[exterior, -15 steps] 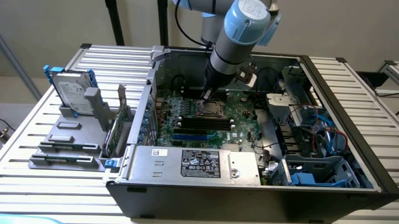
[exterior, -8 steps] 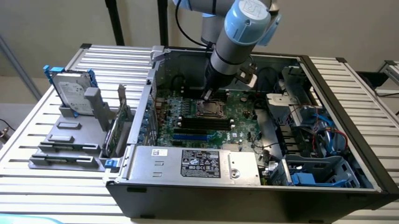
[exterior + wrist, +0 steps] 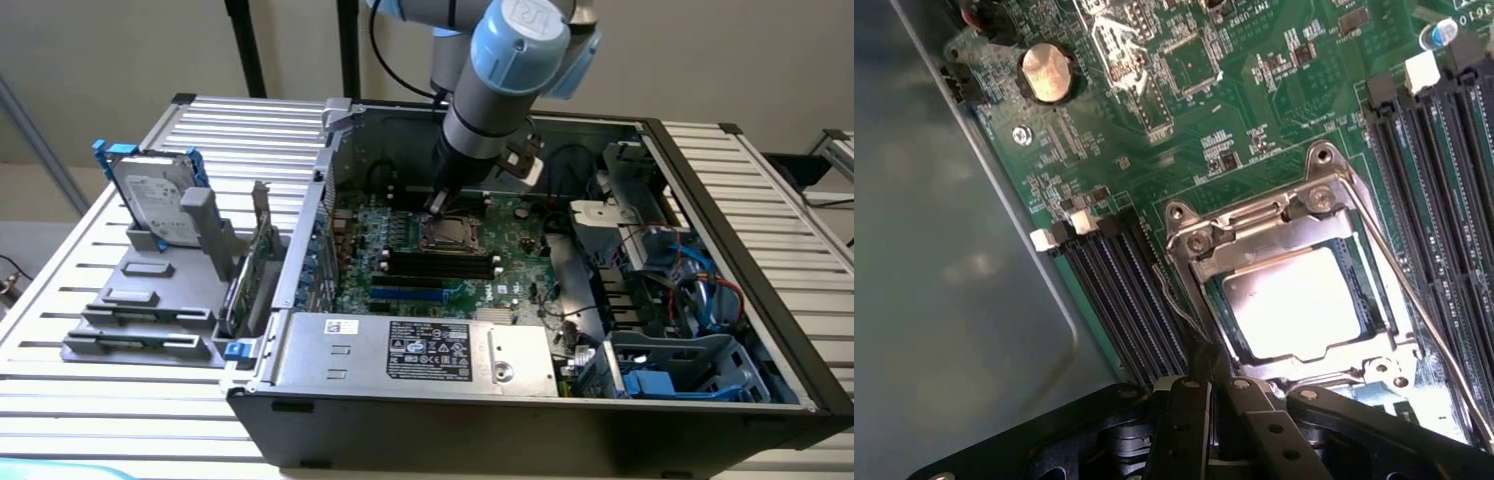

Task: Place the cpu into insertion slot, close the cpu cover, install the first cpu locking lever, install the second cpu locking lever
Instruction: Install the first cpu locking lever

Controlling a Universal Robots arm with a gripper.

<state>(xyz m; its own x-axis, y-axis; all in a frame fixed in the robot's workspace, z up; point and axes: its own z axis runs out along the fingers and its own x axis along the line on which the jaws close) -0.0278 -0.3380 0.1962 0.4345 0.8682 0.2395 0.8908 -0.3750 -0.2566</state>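
The claw [image 3: 1216,400], fingers pressed shut and holding nothing visible, hangs just beside one edge of the insertion slot [image 3: 1189,235] mid-motherboard [image 3: 1184,150]. The cpu [image 3: 1294,305] sits seated, the cpu cover [image 3: 1274,225] lies closed over it. One thin locking lever [image 3: 1414,300] runs along the slot's side; whether either lever is latched is unclear

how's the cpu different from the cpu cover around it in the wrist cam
The cpu is a solid, flat plate with a bright, glaring top; the cpu cover is an open frame with a window cut through its middle. The cpu sits inside that window, lower than the cover, which lies closed over its edges. The cover carries screws at its corners; the cpu's top is plain. Both are silvery metal and lie flat.
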